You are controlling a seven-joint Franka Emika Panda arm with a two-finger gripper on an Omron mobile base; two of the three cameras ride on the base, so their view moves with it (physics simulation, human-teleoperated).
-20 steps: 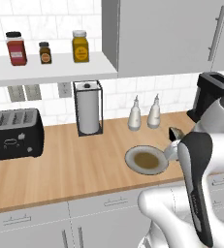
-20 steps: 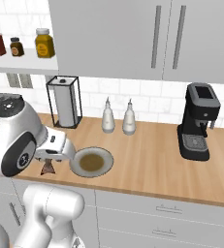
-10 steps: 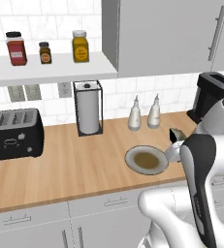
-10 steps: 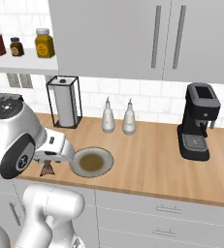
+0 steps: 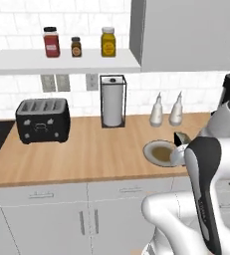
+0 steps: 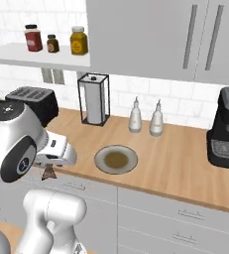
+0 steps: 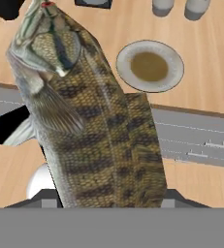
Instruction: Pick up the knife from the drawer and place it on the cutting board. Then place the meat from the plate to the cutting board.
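Claw [image 6: 49,166]: closed partway around the meat, its fingertips showing on either side of the piece in the hand view; it hangs at the bench's front edge.
Meat [image 7: 99,126]: a long, scaly, brown-striped piece like a fish, running from the claw up toward 11 o'clock in the hand view; in the right base view it shows as a small brown bit [image 6: 48,172] under the hand, clear of the bench top.
Plate [image 6: 100,161]: pale and round with a brown patch in its hollow, flat on the bench at 3 o'clock from the claw in the right base view; at 1 o'clock from the meat in the hand view [image 7: 123,72], apart from it.
Bench [image 6: 175,163]: light wood, with grey cabinet fronts below.
Two white bottles [image 6: 135,115]: upright by the wall, at 12 o'clock from the plate.
Paper towel holder [image 6: 93,99]: upright, at 11 o'clock from the plate.
Toaster [image 5: 42,119]: black, well to 9 o'clock of the holder.
Coffee machine [image 6: 225,129]: black, at 3 o'clock from the plate, well apart.
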